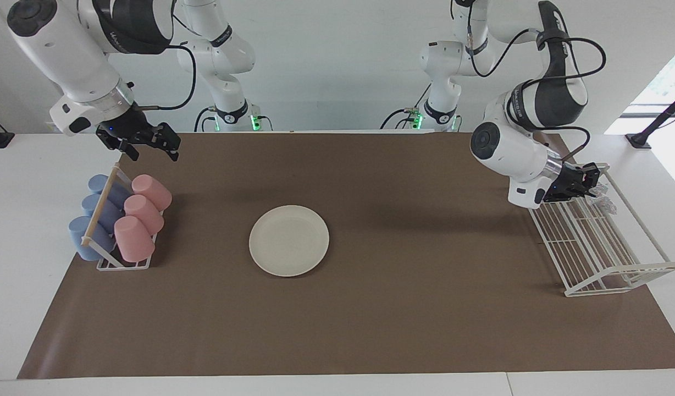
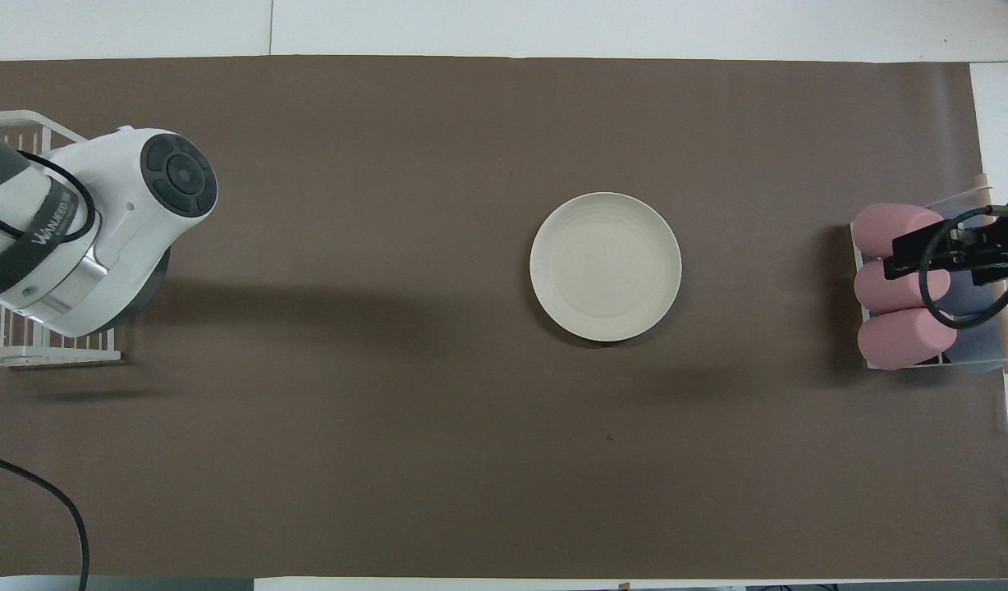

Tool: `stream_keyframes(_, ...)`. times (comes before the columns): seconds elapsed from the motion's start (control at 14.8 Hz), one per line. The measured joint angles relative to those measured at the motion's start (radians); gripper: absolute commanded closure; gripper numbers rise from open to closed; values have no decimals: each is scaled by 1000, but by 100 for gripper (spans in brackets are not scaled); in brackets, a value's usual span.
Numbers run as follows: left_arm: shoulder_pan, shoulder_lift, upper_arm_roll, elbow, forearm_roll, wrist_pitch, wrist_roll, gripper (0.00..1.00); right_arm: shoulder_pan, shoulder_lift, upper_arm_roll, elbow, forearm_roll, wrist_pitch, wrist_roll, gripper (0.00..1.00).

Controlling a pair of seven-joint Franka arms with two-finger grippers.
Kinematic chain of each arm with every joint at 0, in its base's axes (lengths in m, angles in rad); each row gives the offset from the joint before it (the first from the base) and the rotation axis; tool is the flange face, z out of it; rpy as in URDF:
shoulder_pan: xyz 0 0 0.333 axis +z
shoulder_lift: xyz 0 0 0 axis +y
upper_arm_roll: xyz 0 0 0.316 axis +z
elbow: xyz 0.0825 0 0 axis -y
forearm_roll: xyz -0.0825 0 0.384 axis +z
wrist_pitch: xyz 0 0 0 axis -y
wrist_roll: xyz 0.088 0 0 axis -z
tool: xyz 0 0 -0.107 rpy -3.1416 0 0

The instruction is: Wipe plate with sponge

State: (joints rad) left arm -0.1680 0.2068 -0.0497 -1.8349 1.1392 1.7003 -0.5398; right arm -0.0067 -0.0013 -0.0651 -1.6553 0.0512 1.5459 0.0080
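- Two arms show in the facing view, and only one is at work. The left gripper (image 1: 589, 184) is above the white wire rack (image 1: 618, 272) at the left arm's end of the brown mat (image 1: 425, 330), its fingers pressed together. A silvery crinkled bit beside its tips looks like the sponge (image 1: 606, 199); whether the fingers pinch it I cannot tell.
- The plate (image 1: 289, 240) lies flat and bare near the middle of the mat, well apart from both grippers.
- The right gripper (image 1: 150, 146) hangs with its fingers spread over the mat's corner at the right arm's end, above the holder of pink cups (image 1: 142, 217) and blue cups (image 1: 95, 214); that arm waits.
- One step seems in hand: putting the sponge into the rack, with no wiping going on. The next move calls for opening the left gripper at the rack.
- From overhead, the left arm's wrist (image 2: 102, 238) covers the rack (image 2: 28, 357) at the mat's edge, so gripper and sponge are hidden.
- The plate (image 2: 605, 267) sits alone near the middle, and the right gripper (image 2: 947, 254) is over the pink cups (image 2: 902, 287).
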Motion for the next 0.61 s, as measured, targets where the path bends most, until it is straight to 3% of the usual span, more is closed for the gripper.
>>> stream_keyframes(0.27, 5, 92, 1, -13, 40, -5, -236, 100, 0, -2, 4, 0, 0, -7, 0, 0)
stream_keyframes(0.61, 20, 107, 3, -9, 43, -5, -281, 97, 0, -4, 4, 0, 0, -12, 0, 0)
